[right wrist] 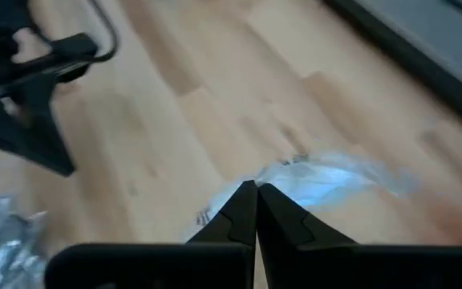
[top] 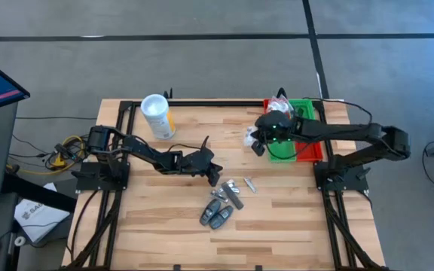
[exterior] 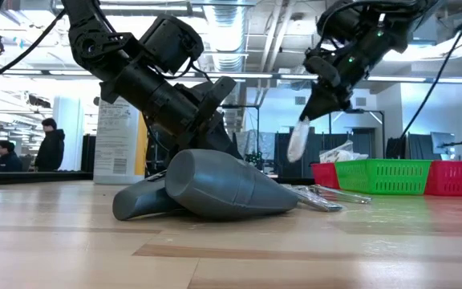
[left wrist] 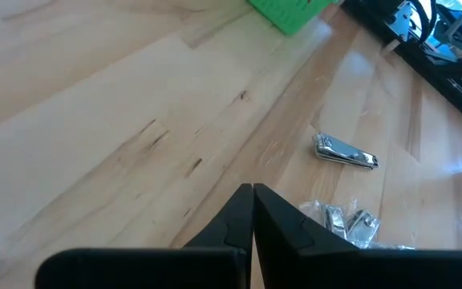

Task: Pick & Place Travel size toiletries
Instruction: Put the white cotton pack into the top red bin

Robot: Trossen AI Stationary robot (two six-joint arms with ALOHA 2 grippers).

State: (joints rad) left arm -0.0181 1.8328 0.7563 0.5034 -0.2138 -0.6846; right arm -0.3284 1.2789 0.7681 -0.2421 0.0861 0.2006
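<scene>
One white packet (exterior: 297, 138) pinched in the right tool (exterior: 310, 109), above table.

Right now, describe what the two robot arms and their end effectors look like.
Both are matte black, jointed arms built from tubular links, mounted on black frames at the table's sides. The left end effector ends in two dark, flat, wedge-shaped fingers tapering to a point; the right end effector has the same. Small green lights glow on the right arm's wrist. Black cables trail along the right arm.
</scene>
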